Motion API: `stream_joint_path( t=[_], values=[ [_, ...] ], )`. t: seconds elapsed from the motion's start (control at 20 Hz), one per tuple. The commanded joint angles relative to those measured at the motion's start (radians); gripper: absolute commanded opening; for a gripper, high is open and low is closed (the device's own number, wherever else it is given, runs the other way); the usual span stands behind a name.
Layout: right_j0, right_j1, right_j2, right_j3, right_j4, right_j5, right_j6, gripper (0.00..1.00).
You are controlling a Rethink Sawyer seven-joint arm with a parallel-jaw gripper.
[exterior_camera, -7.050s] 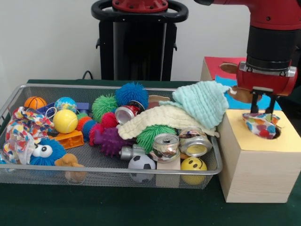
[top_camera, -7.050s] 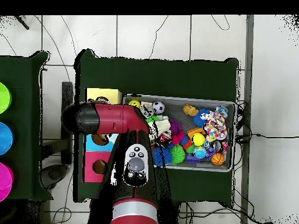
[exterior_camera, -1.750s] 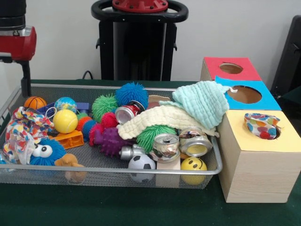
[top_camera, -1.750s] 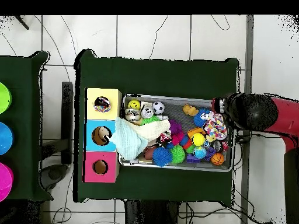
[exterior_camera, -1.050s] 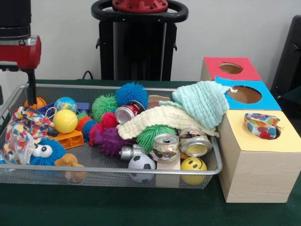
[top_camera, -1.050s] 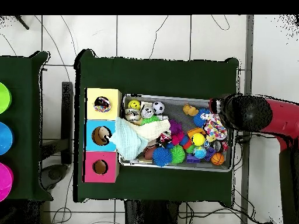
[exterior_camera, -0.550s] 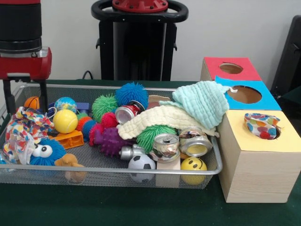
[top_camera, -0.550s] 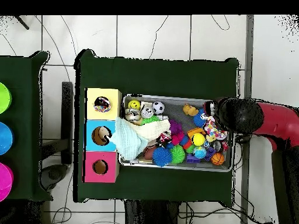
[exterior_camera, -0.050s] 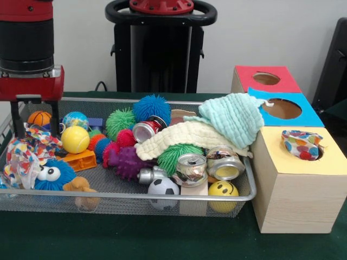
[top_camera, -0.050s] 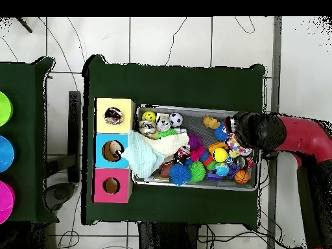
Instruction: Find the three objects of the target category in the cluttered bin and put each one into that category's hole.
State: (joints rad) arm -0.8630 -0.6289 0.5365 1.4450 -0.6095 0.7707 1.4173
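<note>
In the front view, the gripper (exterior_camera, -0.050s: 37, 130) hangs over the left end of the wire bin (exterior_camera, -0.050s: 162, 198), its two black fingers (exterior_camera, -0.050s: 55, 116) spread apart and empty, one on each side of the upper part of a multicoloured spotted cloth (exterior_camera, -0.050s: 27, 151) that lies heaped against the bin's left wall. Just beside the fingers sit a small basketball (exterior_camera, -0.050s: 40, 117), a globe-print ball (exterior_camera, -0.050s: 75, 119) and a yellow tennis ball (exterior_camera, -0.050s: 75, 139); a blue furry toy with big eyes (exterior_camera, -0.050s: 51, 174) lies below the cloth. Toward the middle are spiky balls in green, blue and purple, a red can (exterior_camera, -0.050s: 144, 131) and two crushed silver cans (exterior_camera, -0.050s: 209, 164). A cream cloth (exterior_camera, -0.050s: 184, 136) and a mint cloth (exterior_camera, -0.050s: 234, 118) are draped over the clutter at the bin's right end, the mint one reaching the wooden box (exterior_camera, -0.050s: 295, 197). That box has yellow, blue and red tops, each with a hole, and another spotted cloth (exterior_camera, -0.050s: 301, 144) sits bunched in the yellow hole (exterior_camera, -0.050s: 319, 154), partly sticking out. In the overhead view, the red arm (top_camera, -0.050s: 301, 133) reaches in from the right and its black wrist covers the gripper, above the right end of the bin (top_camera, -0.050s: 194, 109), where a bit of the spotted cloth (top_camera, -0.050s: 241, 148) shows beside it. At the left, the yellow hole (top_camera, -0.050s: 113, 116) holds the other spotted cloth, and the mint cloth (top_camera, -0.050s: 142, 154) overlaps the blue-topped section.
</note>
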Motion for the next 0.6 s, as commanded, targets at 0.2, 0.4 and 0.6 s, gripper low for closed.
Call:
stream_joint_path(
  t=[0.2,0.4,0.6],
  values=[
    [-0.018,0.046,0.028,0.049,-0.076,-0.007,-0.205,1.0],
    [-0.019,0.055,0.019,0.047,-0.094,-0.02,-0.19,1.0],
    [-0.017,0.062,0.002,0.036,-0.12,-0.027,-0.182,1.0]
  ],
)
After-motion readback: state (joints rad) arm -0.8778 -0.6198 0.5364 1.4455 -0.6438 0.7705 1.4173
